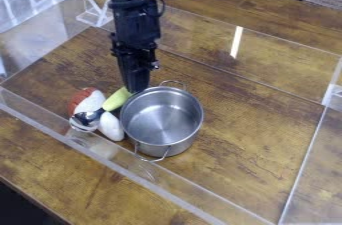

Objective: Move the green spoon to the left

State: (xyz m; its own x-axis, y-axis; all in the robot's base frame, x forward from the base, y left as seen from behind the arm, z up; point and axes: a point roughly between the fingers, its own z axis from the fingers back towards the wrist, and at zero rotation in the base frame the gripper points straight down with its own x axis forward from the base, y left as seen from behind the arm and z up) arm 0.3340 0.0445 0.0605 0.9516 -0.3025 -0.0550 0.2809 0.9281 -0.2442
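The green spoon [118, 98] lies on the wooden table, its yellow-green handle wedged between a white toy with a red cap and the steel pot; its silver bowl is visible. My gripper [136, 85] hangs upright on the black arm just up and right of the handle, by the pot's far rim. Its fingers are shut with nothing visible between them. Whether the tips touch the spoon is unclear.
The steel pot [162, 119] stands right of the spoon, and the white toy with a red cap [94, 109] lies on its left. Low clear acrylic walls [54, 129] fence the wooden work area. A white rack [91, 14] stands at the back left.
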